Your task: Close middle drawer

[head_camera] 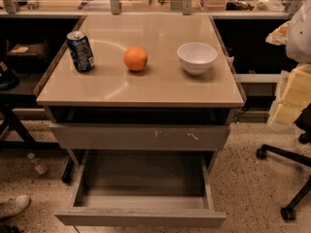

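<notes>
The middle drawer [141, 218] of the grey cabinet is pulled far out toward me. Its plain front panel is at the bottom of the view and its bare grey inside [143, 178] is empty. Above it, the taller drawer front with pale scratch marks [141, 137] sticks out slightly from under the tabletop. The lowest drawer is hidden under the open one. My gripper [292, 98] shows as pale yellow parts at the right edge, well above tabletop height. It is well to the right of the cabinet, apart from the drawer and holding nothing.
On the beige tabletop [141, 89] stand a blue soda can [80, 51], an orange [135, 58] and a white bowl [197, 57]. A black office chair base [286, 178] is on the floor at right. A shoe [12, 207] and a bottle [36, 164] lie at left.
</notes>
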Controlling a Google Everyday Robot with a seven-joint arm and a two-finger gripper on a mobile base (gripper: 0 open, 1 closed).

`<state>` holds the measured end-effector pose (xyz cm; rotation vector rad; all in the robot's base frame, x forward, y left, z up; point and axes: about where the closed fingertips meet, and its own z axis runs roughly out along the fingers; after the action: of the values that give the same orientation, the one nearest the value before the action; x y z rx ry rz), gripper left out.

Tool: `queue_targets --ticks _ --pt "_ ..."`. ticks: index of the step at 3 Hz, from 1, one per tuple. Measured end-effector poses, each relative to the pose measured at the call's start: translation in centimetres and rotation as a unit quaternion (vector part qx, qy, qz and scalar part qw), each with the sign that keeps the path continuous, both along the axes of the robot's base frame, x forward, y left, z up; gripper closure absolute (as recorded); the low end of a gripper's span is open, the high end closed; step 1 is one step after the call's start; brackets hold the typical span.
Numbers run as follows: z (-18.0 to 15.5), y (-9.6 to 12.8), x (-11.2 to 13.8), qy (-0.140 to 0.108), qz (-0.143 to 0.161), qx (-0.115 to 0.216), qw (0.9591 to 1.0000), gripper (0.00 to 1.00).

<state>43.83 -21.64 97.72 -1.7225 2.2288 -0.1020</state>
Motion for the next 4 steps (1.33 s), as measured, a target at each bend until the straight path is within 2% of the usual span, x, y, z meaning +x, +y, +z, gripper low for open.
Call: queue_targets --ticks 1,2,4 --pt "0.00 0.00 0.00 0.000 0.000 0.000 1.0000 0.00" --pt "0.00 0.00 0.00 0.000 0.000 0.000 1.0000 0.18" --pt "0.00 0.00 0.00 0.000 0.000 0.000 1.0000 0.64"
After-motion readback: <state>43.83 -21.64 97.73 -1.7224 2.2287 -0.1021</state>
